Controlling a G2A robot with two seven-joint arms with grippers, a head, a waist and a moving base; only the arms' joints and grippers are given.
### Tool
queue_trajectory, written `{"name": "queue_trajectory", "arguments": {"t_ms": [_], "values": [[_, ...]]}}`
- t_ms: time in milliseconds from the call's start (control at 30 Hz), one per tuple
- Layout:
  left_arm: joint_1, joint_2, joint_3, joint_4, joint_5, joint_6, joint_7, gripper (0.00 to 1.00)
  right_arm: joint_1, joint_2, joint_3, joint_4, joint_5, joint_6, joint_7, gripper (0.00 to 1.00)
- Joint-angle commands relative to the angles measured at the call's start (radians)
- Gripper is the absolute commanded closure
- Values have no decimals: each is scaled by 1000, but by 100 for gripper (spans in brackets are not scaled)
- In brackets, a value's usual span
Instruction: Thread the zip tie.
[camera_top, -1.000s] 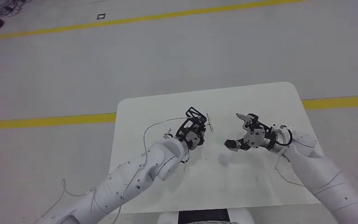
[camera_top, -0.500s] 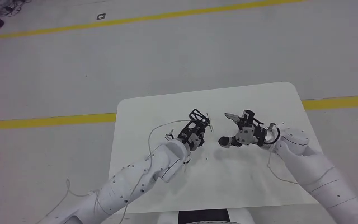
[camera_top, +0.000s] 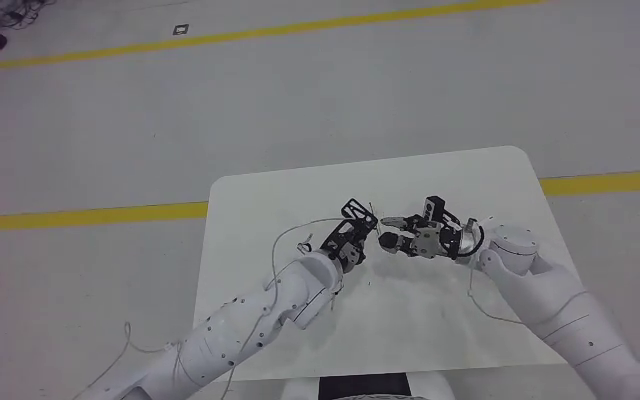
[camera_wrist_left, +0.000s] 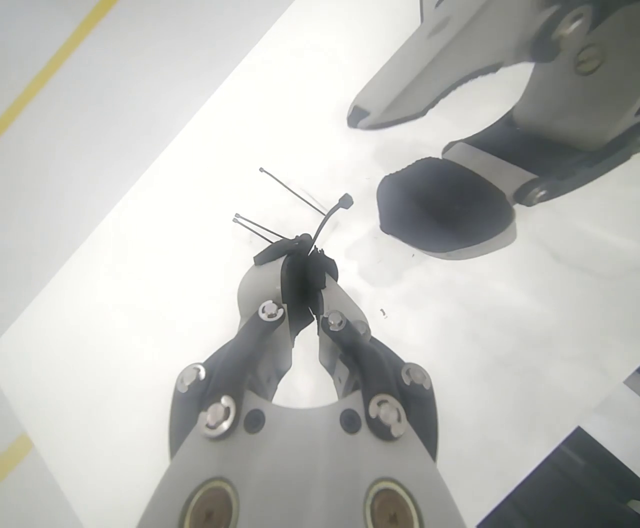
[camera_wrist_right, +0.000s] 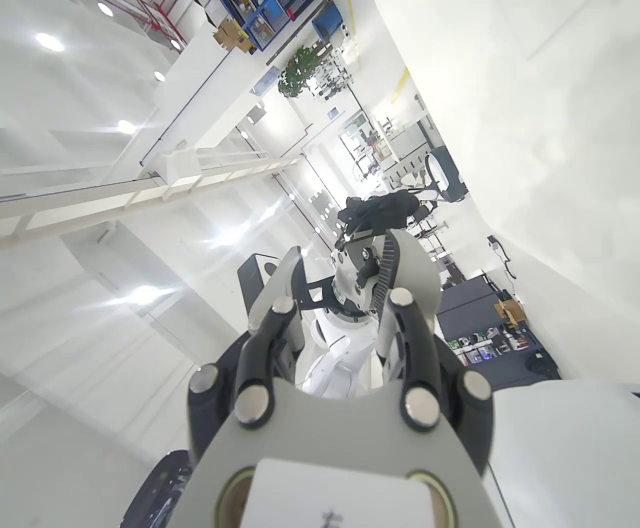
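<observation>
1. You see the left end effector (camera_top: 352, 226) over the middle of the white surface (camera_top: 470, 330). Its fingers are pressed together on the zip tie (camera_wrist_left: 326, 221).
2. In the left wrist view, the left end effector (camera_wrist_left: 304, 264) pinches the black zip tie low down. The free part curves up and away from the fingertips, and its small square head (camera_wrist_left: 345, 201) is at the far end, in the air above the surface (camera_wrist_left: 150, 260).
3. Some thin black strands (camera_wrist_left: 290, 192) stand out just beside the pinched place. You cannot tell whether they lie on the surface or are also held.
4. The right end effector (camera_top: 392, 232) is just beside the left one and points toward it. Its fingers are spread apart and hold nothing.
5. In the left wrist view, the right end effector (camera_wrist_left: 400, 160) is near the head of the zip tie, apart from it. One finger (camera_wrist_left: 445, 215) shows a dark pad, and the other finger (camera_wrist_left: 430, 75) is pointed.
6. On the grey floor (camera_top: 300, 100) behind the surface, yellow lines (camera_top: 100, 215) run across.
</observation>
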Motion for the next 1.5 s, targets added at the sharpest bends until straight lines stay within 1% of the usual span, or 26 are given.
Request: {"name": "queue_trajectory", "arguments": {"t_ms": [0, 267, 367, 433, 667, 767, 1067, 1267, 1467], "values": [[1, -3, -1, 2, 3, -6, -2, 100, 5, -2, -4, 3, -8, 1, 0, 73], [9, -12, -7, 3, 27, -21, -18, 100, 20, -8, -12, 10, -29, 2, 0, 76], [12, -16, -10, 2, 32, -27, -23, 100, 23, -10, -12, 9, -34, 3, 3, 82], [14, -18, -13, 3, 35, -30, -25, 100, 24, -11, -12, 10, -36, 4, 5, 84], [22, -26, -22, 6, 38, -46, -32, 100, 27, -14, -12, 14, -47, 9, 10, 84], [22, -26, -22, 6, 38, -46, -32, 100, 28, -15, -10, 14, -50, 12, 12, 82], [22, -26, -22, 6, 38, -46, -32, 100, 27, -18, -8, 16, -55, 19, 14, 82], [22, -26, -22, 6, 38, -46, -32, 100, 31, -21, -10, 18, -62, 22, 12, 86], [22, -26, -22, 6, 38, -46, -32, 100, 31, -23, -9, 18, -68, 23, 13, 86]]}}
